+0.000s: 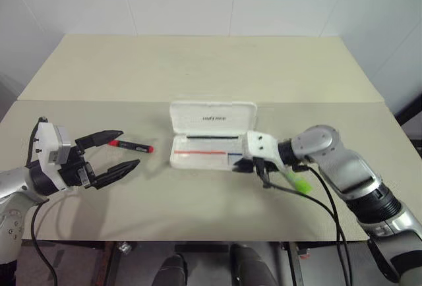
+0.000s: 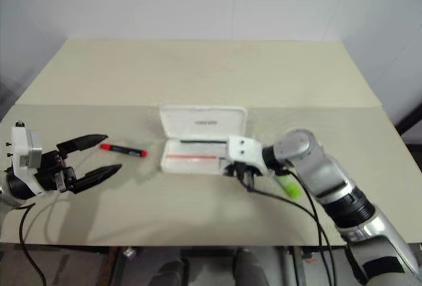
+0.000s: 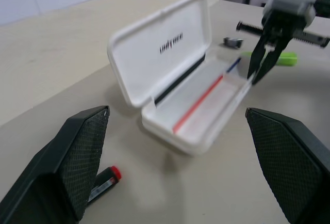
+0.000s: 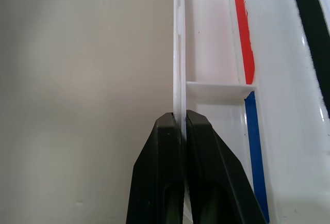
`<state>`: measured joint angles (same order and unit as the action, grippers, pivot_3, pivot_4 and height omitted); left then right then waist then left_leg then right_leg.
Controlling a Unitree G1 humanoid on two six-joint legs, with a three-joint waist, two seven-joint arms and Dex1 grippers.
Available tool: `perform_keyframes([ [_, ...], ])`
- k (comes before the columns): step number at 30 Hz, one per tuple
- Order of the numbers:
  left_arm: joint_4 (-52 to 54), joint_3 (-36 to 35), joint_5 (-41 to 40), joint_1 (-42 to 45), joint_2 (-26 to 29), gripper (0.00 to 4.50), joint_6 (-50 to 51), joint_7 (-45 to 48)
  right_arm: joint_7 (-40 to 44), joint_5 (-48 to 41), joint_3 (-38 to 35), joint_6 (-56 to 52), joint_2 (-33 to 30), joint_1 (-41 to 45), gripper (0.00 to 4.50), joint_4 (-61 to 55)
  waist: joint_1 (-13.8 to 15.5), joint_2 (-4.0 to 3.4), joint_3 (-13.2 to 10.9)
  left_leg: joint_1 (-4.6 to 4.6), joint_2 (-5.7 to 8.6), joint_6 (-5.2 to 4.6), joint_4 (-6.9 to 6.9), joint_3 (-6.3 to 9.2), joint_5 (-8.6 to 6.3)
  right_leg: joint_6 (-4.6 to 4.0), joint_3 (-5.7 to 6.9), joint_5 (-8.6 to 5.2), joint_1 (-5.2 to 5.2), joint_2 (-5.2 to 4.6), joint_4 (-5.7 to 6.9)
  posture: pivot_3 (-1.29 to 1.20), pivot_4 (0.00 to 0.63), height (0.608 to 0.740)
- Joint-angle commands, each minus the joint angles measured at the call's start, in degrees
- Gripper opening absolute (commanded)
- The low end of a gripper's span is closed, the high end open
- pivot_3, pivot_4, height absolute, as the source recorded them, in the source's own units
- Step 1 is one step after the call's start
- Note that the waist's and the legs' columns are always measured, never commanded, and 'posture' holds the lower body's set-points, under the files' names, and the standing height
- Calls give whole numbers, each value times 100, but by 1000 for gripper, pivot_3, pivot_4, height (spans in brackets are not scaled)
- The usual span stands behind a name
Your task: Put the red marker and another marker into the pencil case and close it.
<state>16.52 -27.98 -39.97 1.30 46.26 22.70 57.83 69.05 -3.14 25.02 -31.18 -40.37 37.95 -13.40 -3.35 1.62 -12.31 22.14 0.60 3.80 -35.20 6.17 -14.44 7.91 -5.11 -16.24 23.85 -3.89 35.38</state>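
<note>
The white pencil case [image 1: 212, 118] lies open at mid-table, lid up at the back, with red and blue stripes in its tray. My right gripper [image 1: 242, 166] is shut on the tray's front wall [image 4: 179, 53] near its right end. The red marker [image 1: 130, 145] lies flat to the left of the case. My left gripper [image 1: 130, 149] hovers open right by it, one black finger on each side of the marker's line; the marker's red end [image 3: 105, 180] shows beside one finger. The other marker [image 1: 300, 182], lime green, lies on the table under my right forearm.
A black cable [image 1: 283, 184] loops from my right wrist over the green marker. A small grey metal piece [image 3: 233, 42] sits beyond the case's right end. The beige table has a seam [image 1: 99, 101] across it, and its front edge [image 1: 198, 240] is close.
</note>
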Motion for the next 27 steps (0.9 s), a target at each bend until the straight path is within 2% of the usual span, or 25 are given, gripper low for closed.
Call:
perform_keyframes([
  [1, -195, -16, 33, 124, 101, 4500, -140, 148, -247, 376, 168, 326, 15, -30, 569, -161, 9, 0, 0, 0, -1, 0, -2, 0, 0, -1, 0, 0, 0, 1, 1, 0, 150, 740],
  [7, -251, 45, 71, 225, 99, 4500, -151, 177, -385, 583, 275, 374, 30, -266, 569, -272, 30, 2, 1, 0, 0, 1, -9, 1, 1, -2, 0, 2, -4, -1, 0, 0, 150, 740],
  [15, -235, 64, 111, 217, 94, 4500, -141, 177, -282, 606, 142, 413, -281, -451, 569, -338, 51, 2, 1, 1, 0, 4, -9, 1, -1, -3, 0, 1, -5, -2, -3, 0, 150, 740],
  [19, -225, 103, 128, 228, 75, 4500, -144, 166, -66, 414, 88, 271, -493, -610, 569, -630, 128, 3, 2, 1, 1, 4, -9, 2, -1, -2, 2, 1, -8, -3, -7, 0, 150, 740],
  [27, -271, 176, 173, 301, 68, 4500, -159, 176, -21, 278, -6, 170, -534, -672, 569, -639, 163, 3, 2, 1, 0, 4, -9, 2, -2, -2, 3, 1, -10, -2, -12, 0, 150, 740],
])
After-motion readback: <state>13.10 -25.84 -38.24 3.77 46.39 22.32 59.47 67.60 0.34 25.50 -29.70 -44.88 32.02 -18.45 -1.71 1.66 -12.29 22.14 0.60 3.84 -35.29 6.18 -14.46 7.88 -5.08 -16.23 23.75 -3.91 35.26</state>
